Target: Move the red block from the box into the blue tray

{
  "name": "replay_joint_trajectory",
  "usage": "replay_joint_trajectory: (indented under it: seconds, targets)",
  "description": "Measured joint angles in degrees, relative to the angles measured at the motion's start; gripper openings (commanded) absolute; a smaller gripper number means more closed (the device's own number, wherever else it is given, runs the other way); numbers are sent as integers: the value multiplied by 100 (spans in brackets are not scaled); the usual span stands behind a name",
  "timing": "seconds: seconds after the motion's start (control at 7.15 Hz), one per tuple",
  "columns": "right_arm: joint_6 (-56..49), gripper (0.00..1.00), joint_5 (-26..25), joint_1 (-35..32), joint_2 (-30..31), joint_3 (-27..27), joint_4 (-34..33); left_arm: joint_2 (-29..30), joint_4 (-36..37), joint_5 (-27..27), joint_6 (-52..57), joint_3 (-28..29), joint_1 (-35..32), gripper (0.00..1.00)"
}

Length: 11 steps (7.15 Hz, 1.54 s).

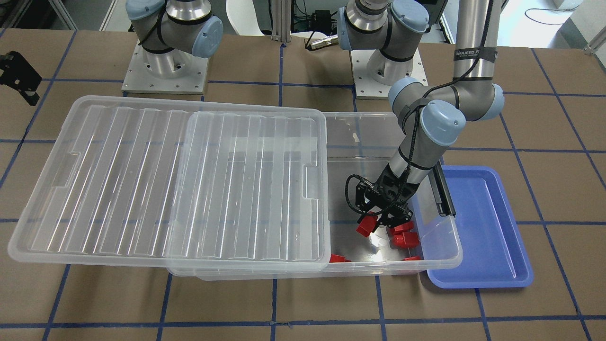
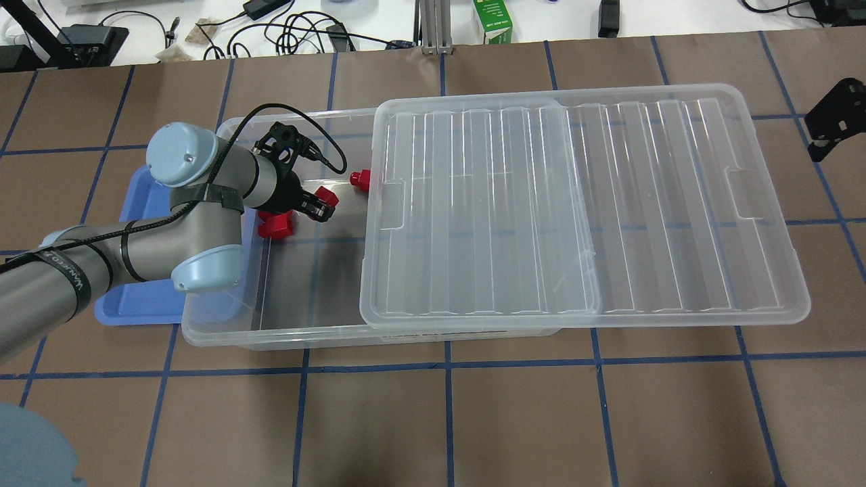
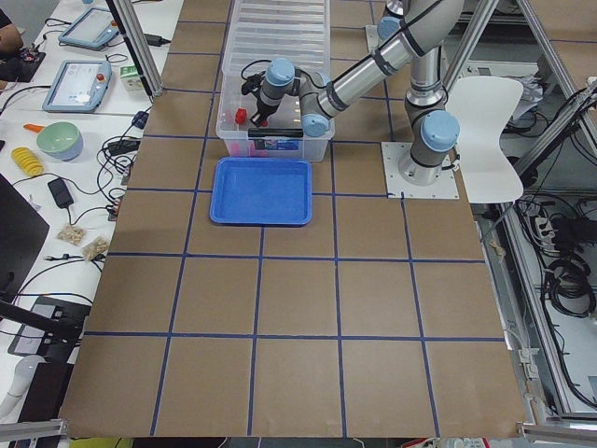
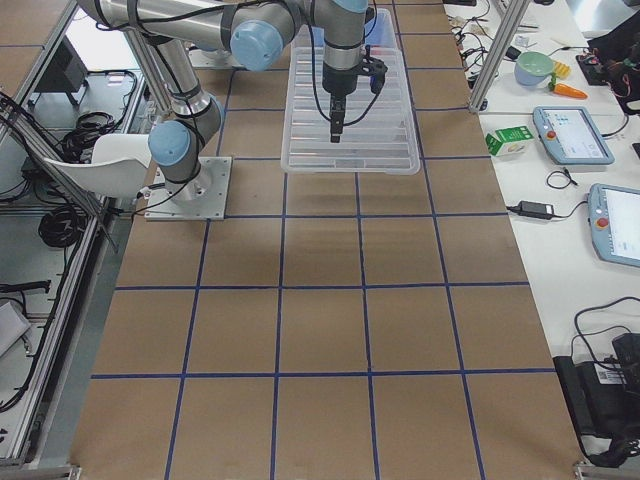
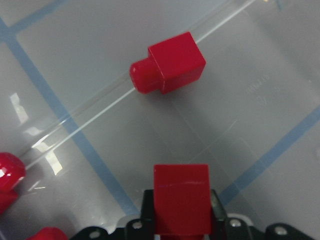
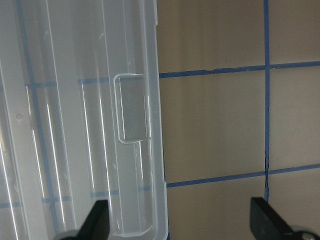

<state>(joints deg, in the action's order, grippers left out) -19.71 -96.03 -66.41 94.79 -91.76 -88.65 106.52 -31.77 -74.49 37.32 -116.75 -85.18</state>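
The box [image 1: 360, 128] lies across the table, with its ribbed lid [image 1: 165, 180] slid toward my right so the end by my left arm is uncovered. My left gripper [image 1: 378, 222] is inside that uncovered end, shut on a red block [image 1: 365, 228]. In the left wrist view this block [image 5: 181, 195] sits between the fingers, above the box floor. Another red block [image 5: 169, 62] lies loose ahead of it. More red blocks [image 1: 403, 238] lie beside the gripper. The blue tray [image 1: 483, 227] lies just outside that end of the box. My right gripper [image 6: 180, 225] is open, high over the lid's far edge.
A black latch bar [image 1: 445, 194] runs along the box end next to the tray. My black right gripper shows at the top view's right edge. Cables and a green carton [image 2: 494, 20] lie beyond the table's far side.
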Motion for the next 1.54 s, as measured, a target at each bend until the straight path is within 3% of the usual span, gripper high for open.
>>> replay_joint_trajectory:
  seconds: [0.56,0.84,1.26,1.54]
  targets:
    - [-22,100,22,-36,44,-15,-66,-1013,-3290,-1333,-551,1269,261,0]
    - [-13,100,416,-81,245,-27,-129,-1125,-4351,-1402,-728,1931,821,0]
    - [12,100,621,-163,453,-117,15,-637,-4334,-800,-699,1964,2129,0]
    - [-82,100,623,-116,197,-156,16,-185,-3887,-494,-424,1671,2466,6]
